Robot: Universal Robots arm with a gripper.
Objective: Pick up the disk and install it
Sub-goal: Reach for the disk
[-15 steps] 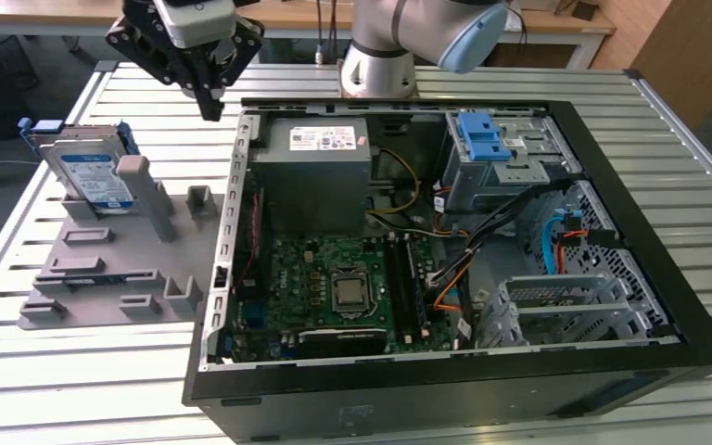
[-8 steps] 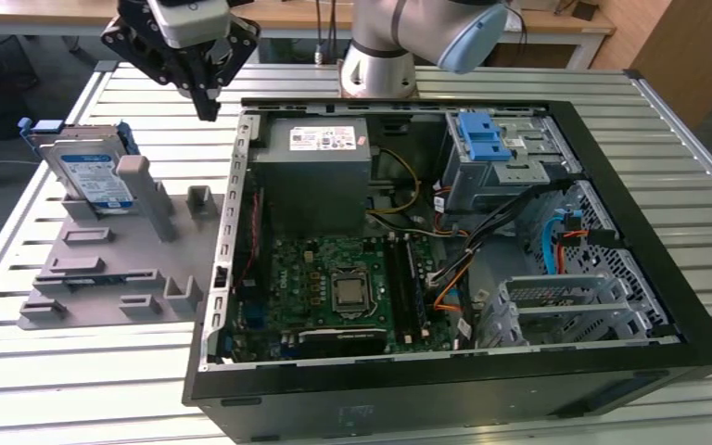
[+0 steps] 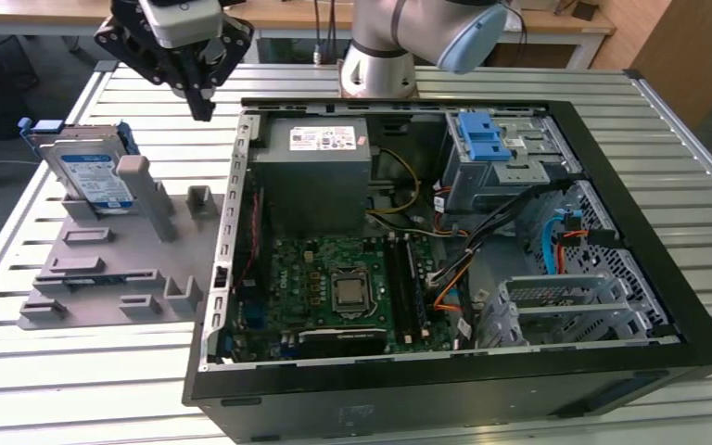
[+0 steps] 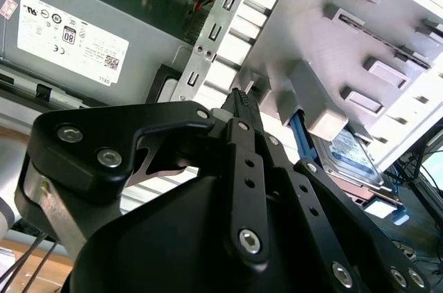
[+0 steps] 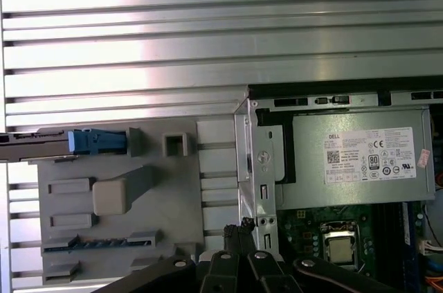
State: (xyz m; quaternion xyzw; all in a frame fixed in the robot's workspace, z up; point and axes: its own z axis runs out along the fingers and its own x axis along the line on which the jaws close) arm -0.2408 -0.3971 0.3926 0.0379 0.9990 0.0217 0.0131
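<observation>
The black metal pincer (image 3: 204, 109) hangs over the silver slatted table (image 3: 84, 371) with its finger tips pressed together and nothing between them, beside one corner of the open black computer case (image 3: 455, 394). The flat silver disk with the white-and-blue label and blue frame (image 3: 94, 176) is lower down, toward the exterior view's left. It stands on its edge at the corner of the grey plastic holder plate (image 3: 96, 278) away from the case, at the pincer's end of the table. Its thin top edge runs the same way as the table's slats.
</observation>
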